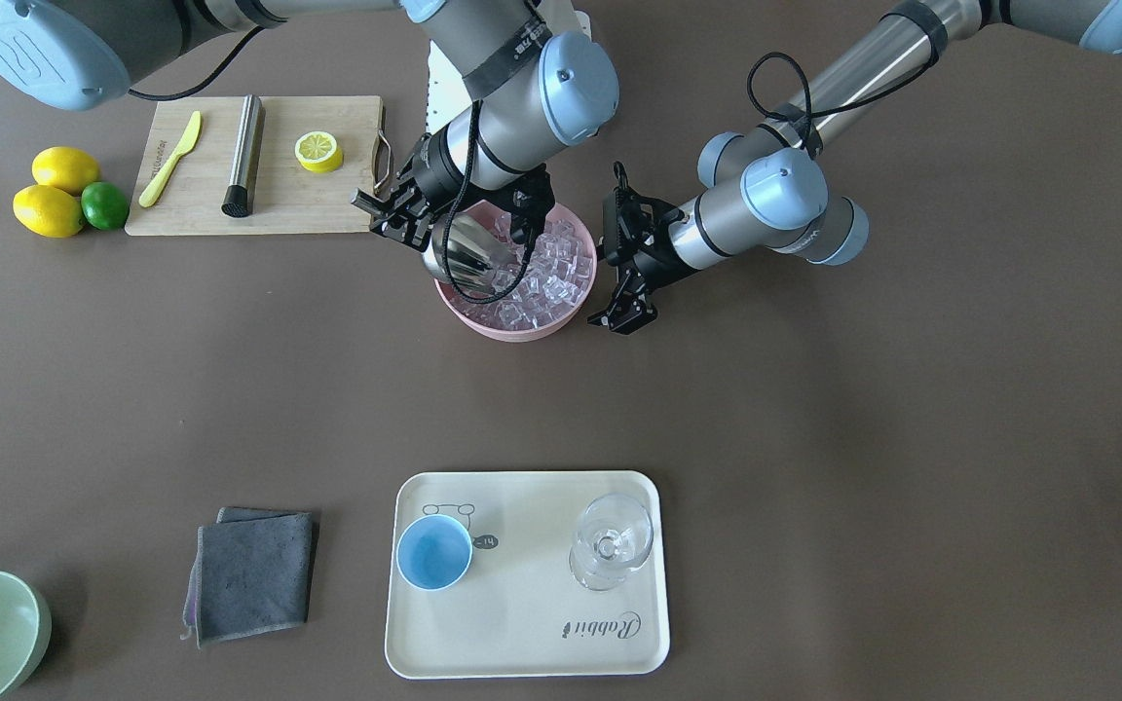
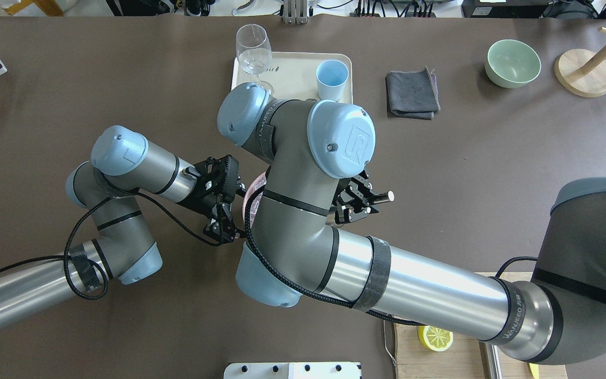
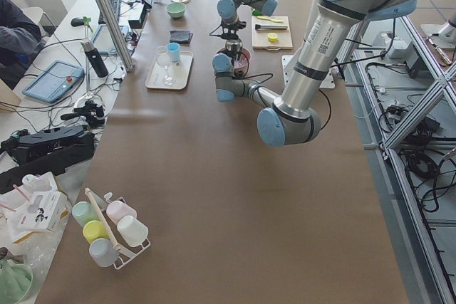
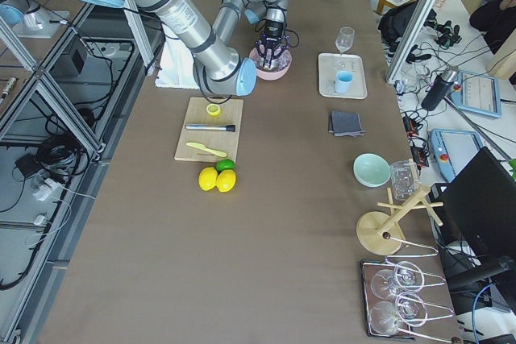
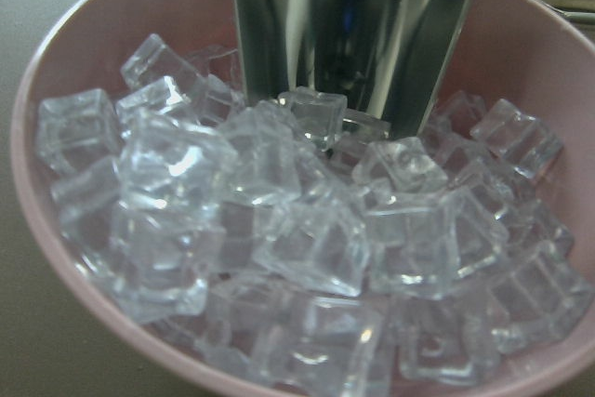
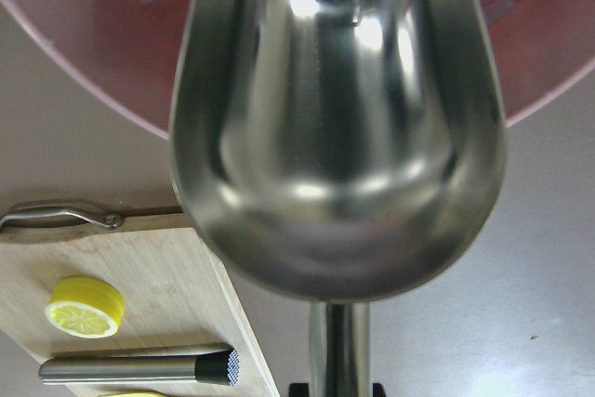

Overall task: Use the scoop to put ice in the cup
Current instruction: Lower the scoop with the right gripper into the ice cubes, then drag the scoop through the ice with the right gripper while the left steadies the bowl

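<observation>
The right tool [image 1: 403, 219] pinches the shiny steel scoop [image 1: 468, 255], sunk in clear ice cubes [image 1: 549, 277] in a pink bowl [image 1: 522, 332]. The light-blue cup [image 1: 433, 552] sits well apart at its six o'clock, so heaped cubes may spill en route.

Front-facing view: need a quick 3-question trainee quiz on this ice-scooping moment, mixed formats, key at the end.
1. True or false: the cup already holds ice.
2. Which arm holds the scoop? A: left. B: right. C: neither.
3. Fill in: on the tray, beside the cup, stands a ____.

Key
1. False. The cup looks empty; the ice is all in the pink bowl.
2. B. The right claw grips the handle, and the scoop's trough tip is down in the ice.
3. Stemmed glass, clear and upright.
</observation>
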You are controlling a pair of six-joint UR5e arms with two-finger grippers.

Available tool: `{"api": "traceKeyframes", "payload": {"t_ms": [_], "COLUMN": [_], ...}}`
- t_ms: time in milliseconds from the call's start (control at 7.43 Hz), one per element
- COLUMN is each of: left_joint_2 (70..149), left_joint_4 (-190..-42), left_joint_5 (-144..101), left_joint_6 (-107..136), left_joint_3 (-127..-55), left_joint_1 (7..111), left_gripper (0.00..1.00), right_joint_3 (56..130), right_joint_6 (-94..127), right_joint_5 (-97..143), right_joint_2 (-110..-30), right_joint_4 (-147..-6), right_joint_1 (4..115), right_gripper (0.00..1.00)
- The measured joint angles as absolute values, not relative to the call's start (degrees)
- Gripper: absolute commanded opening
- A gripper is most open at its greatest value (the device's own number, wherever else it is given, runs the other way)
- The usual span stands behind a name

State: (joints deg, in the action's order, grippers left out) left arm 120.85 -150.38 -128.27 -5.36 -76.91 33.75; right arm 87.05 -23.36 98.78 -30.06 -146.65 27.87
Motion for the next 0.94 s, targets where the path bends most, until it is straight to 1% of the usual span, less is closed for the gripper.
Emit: {"api": "traceKeyframes", "payload": {"t_ms": [404,942], "left_joint_2": [120.8,120.8], "left_joint_4": [-150.3,-150.3], "left_joint_5": [-128.2,-128.1], "left_joint_6": [-5.4,-5.4], "left_joint_3": [-76.9,-76.6], "left_joint_1": [33.7,33.6], "left_gripper": [0.98,0.98], "right_joint_3": [88.1,92.1], "right_joint_6": [-19.2,-13.2], "right_joint_5": [100.2,100.8], "right_joint_2": [-32.1,-35.2], "right_joint_4": [-141.4,-137.2], "right_joint_1": [27.9,27.9], "right_gripper": [0.0,0.0]}}
